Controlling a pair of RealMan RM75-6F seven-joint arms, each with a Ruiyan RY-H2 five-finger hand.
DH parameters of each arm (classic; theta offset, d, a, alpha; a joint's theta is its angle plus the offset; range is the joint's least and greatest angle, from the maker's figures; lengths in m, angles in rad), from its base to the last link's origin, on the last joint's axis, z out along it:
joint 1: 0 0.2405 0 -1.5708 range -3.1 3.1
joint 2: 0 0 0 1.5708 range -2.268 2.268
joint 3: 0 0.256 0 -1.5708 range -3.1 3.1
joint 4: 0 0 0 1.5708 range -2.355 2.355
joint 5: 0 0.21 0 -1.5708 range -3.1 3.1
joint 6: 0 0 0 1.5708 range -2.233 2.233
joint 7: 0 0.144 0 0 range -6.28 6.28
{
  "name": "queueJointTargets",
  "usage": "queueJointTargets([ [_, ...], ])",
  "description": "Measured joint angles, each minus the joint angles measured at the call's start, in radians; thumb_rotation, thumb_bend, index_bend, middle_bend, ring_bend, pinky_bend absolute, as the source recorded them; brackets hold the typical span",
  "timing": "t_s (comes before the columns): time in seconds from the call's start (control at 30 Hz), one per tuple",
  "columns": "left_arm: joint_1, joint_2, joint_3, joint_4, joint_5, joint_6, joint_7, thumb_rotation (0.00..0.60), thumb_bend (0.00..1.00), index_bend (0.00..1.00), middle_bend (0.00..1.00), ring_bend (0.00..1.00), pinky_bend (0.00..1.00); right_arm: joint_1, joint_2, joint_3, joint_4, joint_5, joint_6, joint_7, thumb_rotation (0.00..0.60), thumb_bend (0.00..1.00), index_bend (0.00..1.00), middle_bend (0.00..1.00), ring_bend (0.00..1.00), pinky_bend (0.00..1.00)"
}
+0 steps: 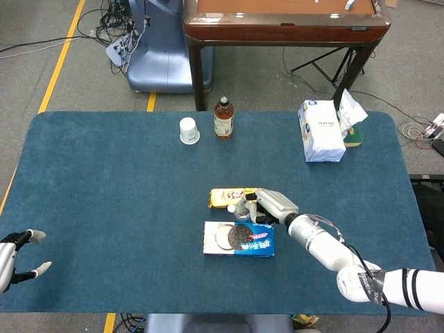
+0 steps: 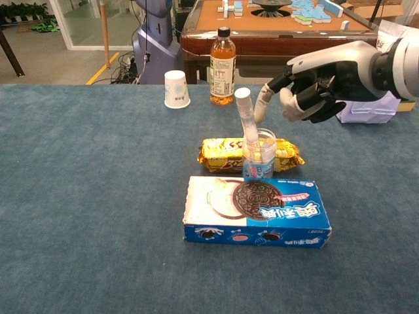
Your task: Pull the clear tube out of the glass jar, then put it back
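The clear tube [image 2: 247, 124] stands in the glass jar [image 2: 259, 156], its lower part inside the jar and its white-capped top leaning toward the left of the chest view. The jar sits on the blue table [image 2: 98, 196], just behind the blue cookie box [image 2: 256, 210] and in front of the yellow snack packet [image 2: 222, 153].

The right hand [image 2: 308, 91] hovers beside the tube's upper part, on its right side. One extended fingertip [image 2: 262, 104] reaches toward the tube just below the cap; whether it touches cannot be told. The other fingers are curled in toward the palm, and nothing is gripped. In the head view the same hand [image 1: 272, 205] lies over the jar area, hiding most of it.

The left hand [image 1: 15, 255] hovers at the table's near left edge, well apart from the jar, fingers spread and holding nothing.

Further back stand a white paper cup [image 2: 176, 89] and an amber drink bottle [image 2: 222, 67].
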Motion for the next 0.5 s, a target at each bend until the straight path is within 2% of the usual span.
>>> queueJointTargets([
  [0.5,0.000,0.000,0.002,-0.001,0.005,0.000,0.003,0.600,0.14,0.39,0.46,0.39,0.60,-0.006,-0.019,-0.009,0.015,-0.029,0.061,0.033,0.600,1.00,0.46,1.00,1.00,1.00],
])
